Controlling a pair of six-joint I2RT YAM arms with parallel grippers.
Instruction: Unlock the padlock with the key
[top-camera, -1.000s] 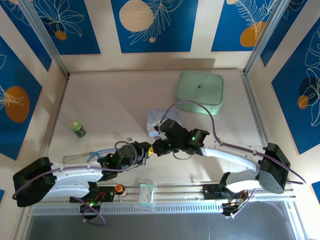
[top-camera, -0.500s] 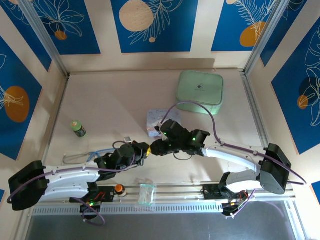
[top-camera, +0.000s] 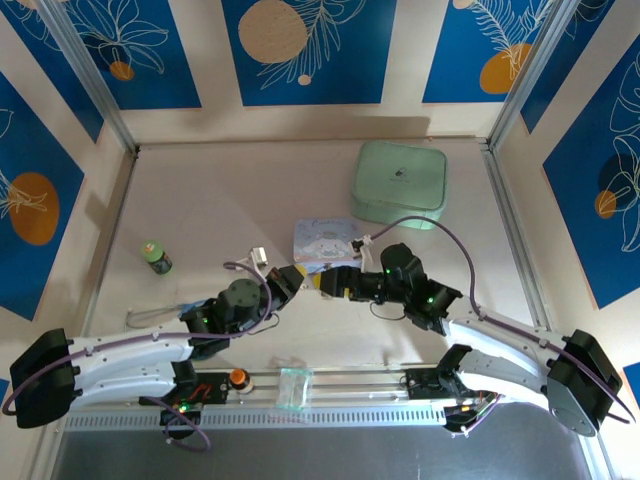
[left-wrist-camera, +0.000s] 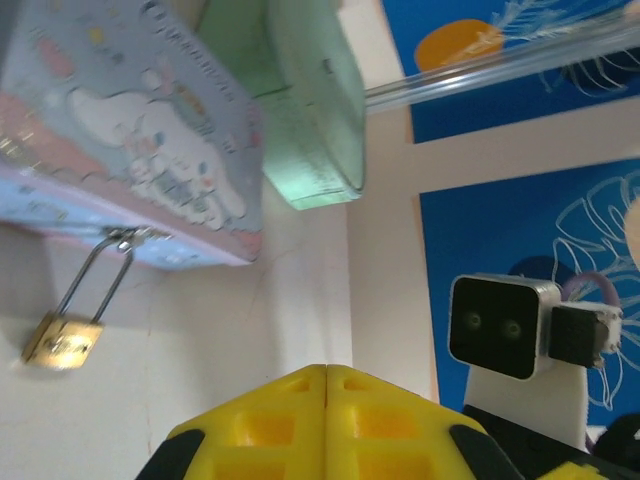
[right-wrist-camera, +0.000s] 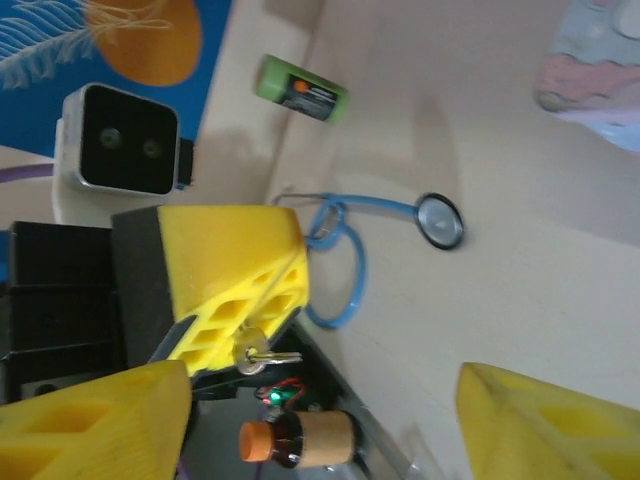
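Two arms meet near the middle of the table (top-camera: 200, 190), their tips close together just at 6 o'clock from the pale blue tin (top-camera: 325, 243). The right gripper (top-camera: 330, 283) has its fingers spread wide and holds nothing. The left gripper (left-wrist-camera: 327, 385) is pressed closed, and the right wrist view shows the key (right-wrist-camera: 265, 354) sticking out from between its yellow fingers. A green case (top-camera: 400, 183) lies at 1 o'clock from the tin. A stethoscope (right-wrist-camera: 440, 221) lies on the table, and a green bottle (top-camera: 155, 258) stands at 9 o'clock from the tin, well apart. The padlock (left-wrist-camera: 62, 340) is hooked by its shackle through the tin's clasp, with its brass body on the table just beside the tin.
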